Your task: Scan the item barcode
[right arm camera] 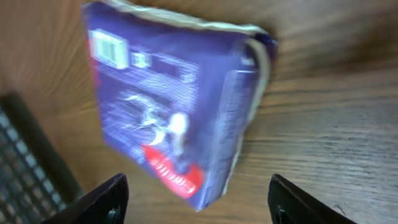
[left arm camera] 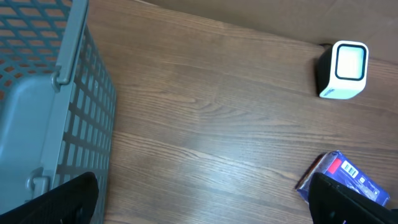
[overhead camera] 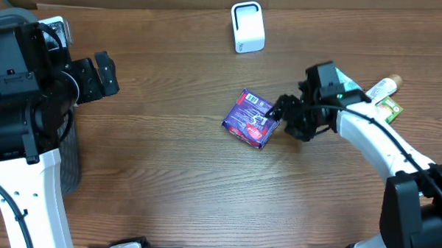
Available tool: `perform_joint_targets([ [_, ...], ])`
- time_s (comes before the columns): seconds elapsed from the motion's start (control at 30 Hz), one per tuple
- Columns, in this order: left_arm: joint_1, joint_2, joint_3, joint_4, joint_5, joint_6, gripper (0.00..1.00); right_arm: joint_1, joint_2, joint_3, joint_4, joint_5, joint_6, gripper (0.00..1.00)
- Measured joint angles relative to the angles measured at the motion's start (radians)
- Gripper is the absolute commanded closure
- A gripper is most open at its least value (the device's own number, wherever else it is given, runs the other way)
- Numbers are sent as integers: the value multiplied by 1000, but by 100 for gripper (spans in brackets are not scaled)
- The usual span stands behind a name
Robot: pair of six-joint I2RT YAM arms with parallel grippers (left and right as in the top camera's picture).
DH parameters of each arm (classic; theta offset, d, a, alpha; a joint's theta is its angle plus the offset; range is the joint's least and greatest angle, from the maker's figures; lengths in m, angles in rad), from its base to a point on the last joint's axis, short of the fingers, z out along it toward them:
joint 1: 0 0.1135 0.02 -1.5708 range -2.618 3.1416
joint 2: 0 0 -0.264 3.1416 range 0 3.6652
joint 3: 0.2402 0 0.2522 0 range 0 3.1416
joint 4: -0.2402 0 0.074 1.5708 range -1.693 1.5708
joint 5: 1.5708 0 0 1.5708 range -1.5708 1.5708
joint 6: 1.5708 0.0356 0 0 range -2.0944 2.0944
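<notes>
A purple box [overhead camera: 251, 118] with a red label lies on the wooden table near the middle, tilted. In the right wrist view the box [right arm camera: 174, 106] is blurred, and a small barcode [right arm camera: 107, 48] shows on its upper face. My right gripper [overhead camera: 282, 115] stands just right of the box, and in the right wrist view this gripper [right arm camera: 199, 186] is open, its fingers wide on either side of the box's near corner without touching it. A white scanner [overhead camera: 248, 27] stands at the back. My left gripper [overhead camera: 101, 76] hangs open at the far left, holding nothing.
A grey mesh basket [left arm camera: 56, 93] stands at the left edge under my left arm. A bottle [overhead camera: 384, 87] and a green packet [overhead camera: 389, 109] lie at the right behind my right arm. A cardboard wall runs along the back.
</notes>
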State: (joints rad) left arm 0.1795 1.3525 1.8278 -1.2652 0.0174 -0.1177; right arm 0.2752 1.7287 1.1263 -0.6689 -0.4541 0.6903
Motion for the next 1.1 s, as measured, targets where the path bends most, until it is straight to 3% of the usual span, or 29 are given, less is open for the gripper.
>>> perform_joint_targets([
  [0.37,0,0,0,0,0,0,0,79,0,-249,403,42,199,43],
  [0.73,0,0,0,0,0,0,0,102,58,-298,649,121,279,45],
  [0.93,0,0,0,0,0,0,0,106,65,-298,671,143,280,72],
  [1.1,0,0,0,0,0,0,0,105,65,-298,674,128,278,77],
])
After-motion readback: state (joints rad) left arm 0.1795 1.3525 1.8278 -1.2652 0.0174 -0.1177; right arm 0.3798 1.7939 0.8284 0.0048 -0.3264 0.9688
